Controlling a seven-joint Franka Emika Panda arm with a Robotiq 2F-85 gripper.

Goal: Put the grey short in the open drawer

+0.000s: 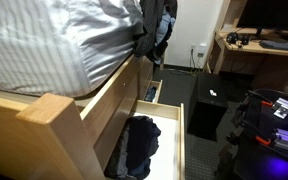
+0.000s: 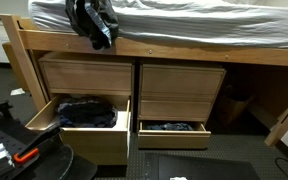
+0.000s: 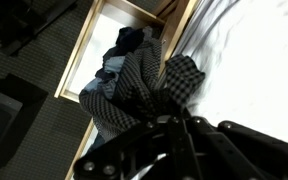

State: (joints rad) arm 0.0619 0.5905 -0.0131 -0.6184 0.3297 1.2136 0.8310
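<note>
The grey checked short (image 3: 144, 80) hangs from my gripper (image 3: 174, 118), which is shut on its upper edge. It dangles beside the white mattress, above an open wooden drawer (image 3: 84, 50) that holds dark clothes (image 3: 124, 45). In both exterior views the short (image 1: 154, 35) (image 2: 96, 25) is up at the bed's edge, level with the mattress. The wide-open drawer (image 1: 182, 140) (image 2: 84, 133) lies below it with dark clothes (image 1: 139, 145) (image 2: 86, 112) inside.
A second drawer (image 2: 172, 132) (image 1: 152, 92) beside it is partly open with clothes inside. Closed drawers (image 2: 179, 85) sit above. The wooden bed frame (image 1: 54, 120) and striped mattress (image 1: 54, 40) are close by. A black box (image 1: 209, 110) and a desk (image 1: 259, 45) stand nearby.
</note>
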